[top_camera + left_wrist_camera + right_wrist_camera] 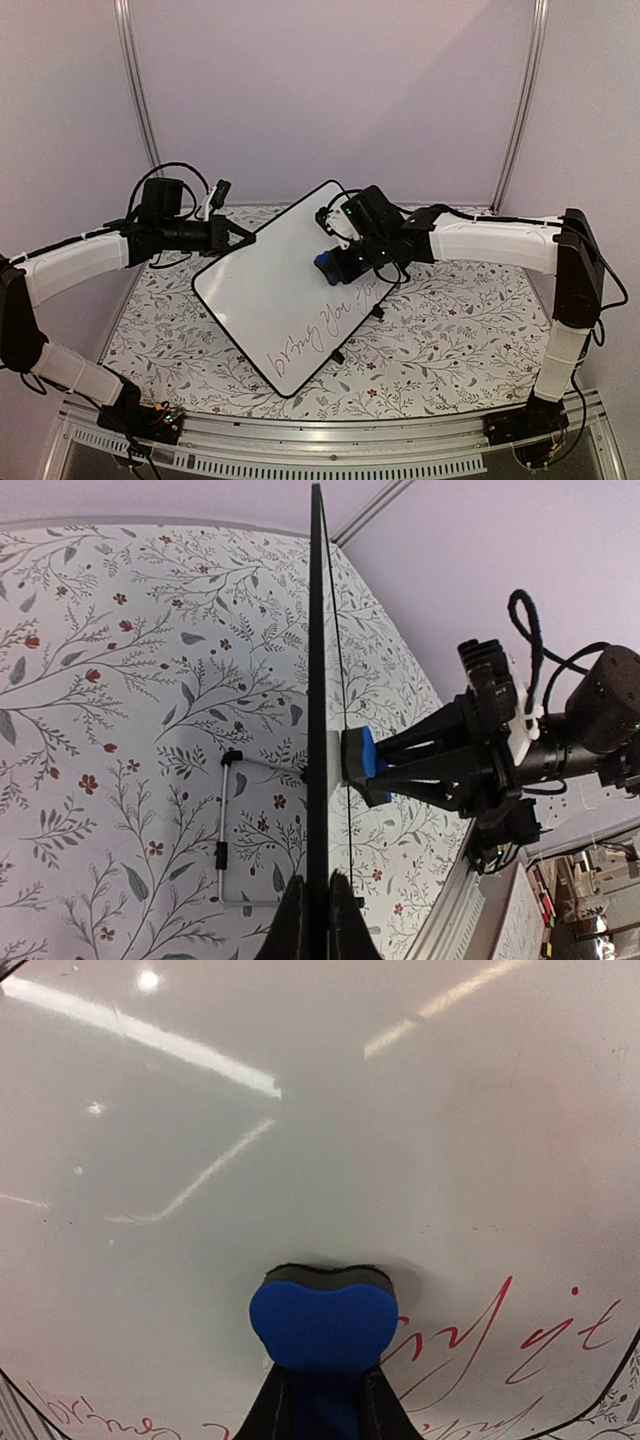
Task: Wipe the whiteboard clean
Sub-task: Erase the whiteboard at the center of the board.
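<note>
The top external camera is looking down from above and behind the arm bases, taking in the whole tabletop point(450, 340). The left wrist camera is sighting closely along the whiteboard point(317, 680), edge-on. The right wrist camera is closely facing its white surface. All three are sharing the blue eraser point(322, 1325).

eraser point(327, 266) on whiteboard point(270, 285), writing point(300, 347) nearer, table point(450, 345) beneath
</note>
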Robot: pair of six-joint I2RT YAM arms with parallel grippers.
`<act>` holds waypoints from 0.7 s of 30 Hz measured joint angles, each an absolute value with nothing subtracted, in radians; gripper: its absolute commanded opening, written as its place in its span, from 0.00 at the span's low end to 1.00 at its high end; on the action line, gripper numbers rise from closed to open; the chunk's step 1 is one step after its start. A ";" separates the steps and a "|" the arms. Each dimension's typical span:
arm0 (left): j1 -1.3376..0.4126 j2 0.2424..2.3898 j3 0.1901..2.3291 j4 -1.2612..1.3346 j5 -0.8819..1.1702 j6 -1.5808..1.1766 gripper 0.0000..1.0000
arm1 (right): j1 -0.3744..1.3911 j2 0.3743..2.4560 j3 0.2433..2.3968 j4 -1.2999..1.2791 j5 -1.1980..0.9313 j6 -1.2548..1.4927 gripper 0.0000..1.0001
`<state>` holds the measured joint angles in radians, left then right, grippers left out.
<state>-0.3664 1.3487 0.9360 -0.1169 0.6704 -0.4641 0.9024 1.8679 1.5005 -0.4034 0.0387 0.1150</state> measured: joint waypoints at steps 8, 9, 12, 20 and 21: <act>-0.366 1.349 0.936 -0.118 0.666 -0.465 0.00 | 0.902 1.853 1.431 -0.354 0.022 0.118 0.05; -0.366 1.349 0.936 -0.119 0.666 -0.465 0.00 | 0.902 1.849 1.419 -0.348 0.021 0.119 0.05; -0.366 1.349 0.936 -0.118 0.666 -0.465 0.00 | 0.902 1.835 1.386 -0.337 0.020 0.121 0.05; -0.366 1.349 0.936 -0.118 0.667 -0.465 0.00 | 0.902 1.809 1.320 -0.318 0.002 0.138 0.05; -0.366 1.349 0.936 -0.118 0.667 -0.465 0.00 | 0.902 1.806 1.313 -0.315 -0.002 0.139 0.05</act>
